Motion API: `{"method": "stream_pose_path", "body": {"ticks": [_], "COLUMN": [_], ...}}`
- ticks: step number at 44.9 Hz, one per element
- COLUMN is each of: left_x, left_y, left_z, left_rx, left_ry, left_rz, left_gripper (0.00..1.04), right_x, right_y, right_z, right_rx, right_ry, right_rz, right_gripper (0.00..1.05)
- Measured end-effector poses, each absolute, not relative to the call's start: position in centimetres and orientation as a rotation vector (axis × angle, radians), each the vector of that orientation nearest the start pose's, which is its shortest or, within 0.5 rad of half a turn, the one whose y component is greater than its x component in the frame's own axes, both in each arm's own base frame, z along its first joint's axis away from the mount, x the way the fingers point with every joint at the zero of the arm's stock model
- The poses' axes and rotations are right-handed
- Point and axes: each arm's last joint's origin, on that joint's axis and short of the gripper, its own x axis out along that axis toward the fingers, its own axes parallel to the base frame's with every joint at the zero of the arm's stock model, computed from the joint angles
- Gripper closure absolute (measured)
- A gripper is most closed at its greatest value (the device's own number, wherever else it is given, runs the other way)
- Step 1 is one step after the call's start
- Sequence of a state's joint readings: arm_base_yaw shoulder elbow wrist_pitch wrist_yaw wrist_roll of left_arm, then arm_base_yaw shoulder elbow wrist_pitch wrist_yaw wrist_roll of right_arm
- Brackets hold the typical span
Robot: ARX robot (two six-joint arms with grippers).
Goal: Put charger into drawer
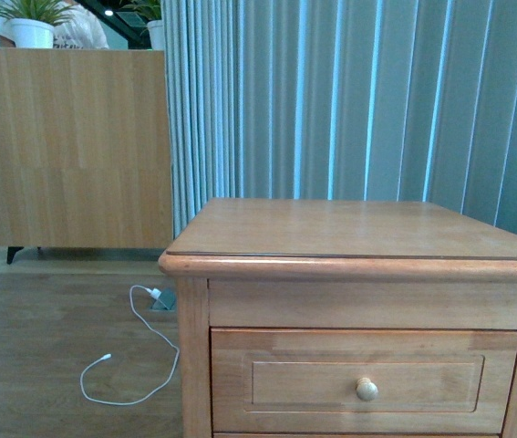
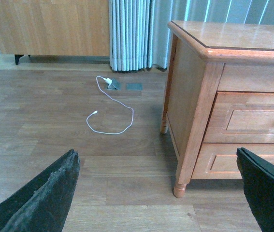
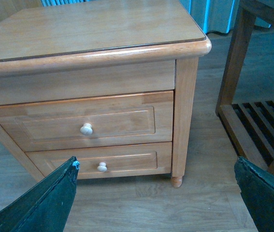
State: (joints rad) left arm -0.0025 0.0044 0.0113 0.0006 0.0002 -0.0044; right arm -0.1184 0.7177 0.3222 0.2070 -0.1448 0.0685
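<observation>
Frankly, I see the charger on the floor; handling unjudged. Drawer (image 1: 366,380) shut, top of cabinet (image 1: 358,228), knob (image 1: 367,389) the pull point. Left end effector (image 2: 161,193), right end effector (image 3: 156,193) spread wide, empty.

The drawer (image 1: 365,380) is honey-coloured wood with a pale round knob (image 1: 367,389). A thin white cable (image 1: 135,360) lies on grey-brown floorboards (image 1: 48,356).
</observation>
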Motion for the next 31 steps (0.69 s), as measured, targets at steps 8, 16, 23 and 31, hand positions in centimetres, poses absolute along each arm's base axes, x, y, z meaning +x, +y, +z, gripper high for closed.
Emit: {"method": "stream_pose_path", "body": {"ticks": [8, 16, 23, 31], "left_x": [9.7, 9.7, 9.7, 9.7], "left_y": [0.0, 0.0, 0.0, 0.0], "left_z": [16.7, 16.7, 16.7, 16.7], "left_rx": [-0.004, -0.004, -0.004, -0.004], "left_ry": [-0.007, -0.007, -0.007, -0.007], "left_rz": [-0.003, -0.002, -0.003, -0.003], "left_gripper": [0.06, 0.06, 0.06, 0.06], "right_x": [16.4, 15.4, 14.3, 13.4], "right_y": [-1.5, -1.1, 0.0, 0.0], "right_z": [21.9, 20.7, 19.5, 18.6], "right_rx": [0.086, 0.016, 0.004, 0.003], "right_ry": [0.169, 0.008, 0.006, 0.006], "right_rz": [0.01, -0.01, 0.001, -0.003], "right_gripper": [0.1, 0.4, 0.7, 1.03]}}
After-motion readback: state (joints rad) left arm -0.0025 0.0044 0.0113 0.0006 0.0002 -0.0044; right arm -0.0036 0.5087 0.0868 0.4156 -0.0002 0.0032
